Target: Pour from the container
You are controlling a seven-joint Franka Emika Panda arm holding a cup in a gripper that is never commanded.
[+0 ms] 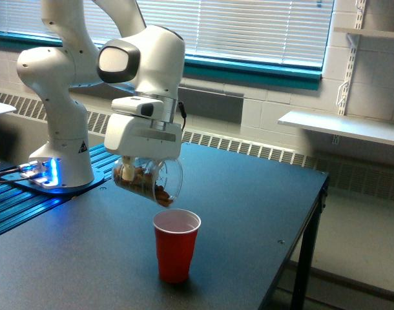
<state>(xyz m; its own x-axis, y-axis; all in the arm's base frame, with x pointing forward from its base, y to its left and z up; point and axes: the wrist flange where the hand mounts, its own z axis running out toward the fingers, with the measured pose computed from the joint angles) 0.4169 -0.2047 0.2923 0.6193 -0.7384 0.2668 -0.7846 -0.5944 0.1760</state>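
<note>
Clear plastic cup [150, 182] with brown and tan crumbly bits hangs tipped in the gripper [144, 169], jaws closed around it, mouth angled down toward the exterior view's right. Its lip sits just above the upright red cup [176, 245] on the dark table [248, 206].

One exterior view only, set off the arm and looking slightly down across the dark surface [248, 194] from fairly near. It faces a blinded window [248, 26] and wall shelves [339, 126]; its exact mounting spot can't be told.
</note>
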